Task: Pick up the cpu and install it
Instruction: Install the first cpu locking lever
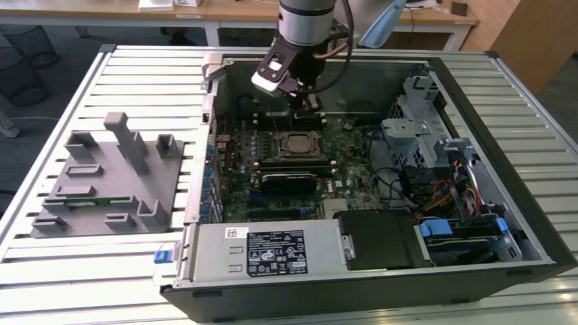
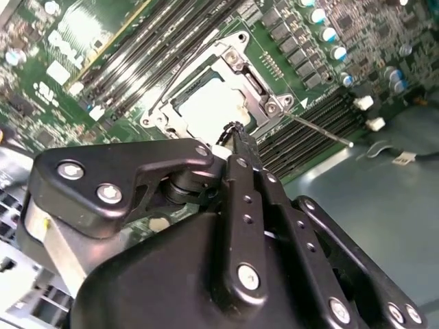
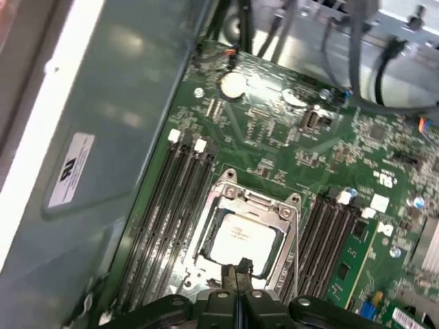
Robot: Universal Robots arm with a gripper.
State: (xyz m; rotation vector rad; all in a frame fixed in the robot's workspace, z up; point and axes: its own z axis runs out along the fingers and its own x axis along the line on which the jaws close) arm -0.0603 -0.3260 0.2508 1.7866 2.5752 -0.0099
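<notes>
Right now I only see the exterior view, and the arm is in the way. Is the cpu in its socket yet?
Observer: Yes. In the first wrist view the cpu lies flat inside the socket, silvery top up.
Operator: Is the gripper holding anything?
Observer: No. In both wrist views the gripper is shut and empty, with its tips together at the cpu's edge.

case (image 1: 532, 223) open on desk (image 1: 54, 257) | board (image 1: 352, 169) below claw | grey tray (image 1: 99, 179) well off claw, exterior view's left | memory slots (image 3: 171, 205) near claw
</notes>
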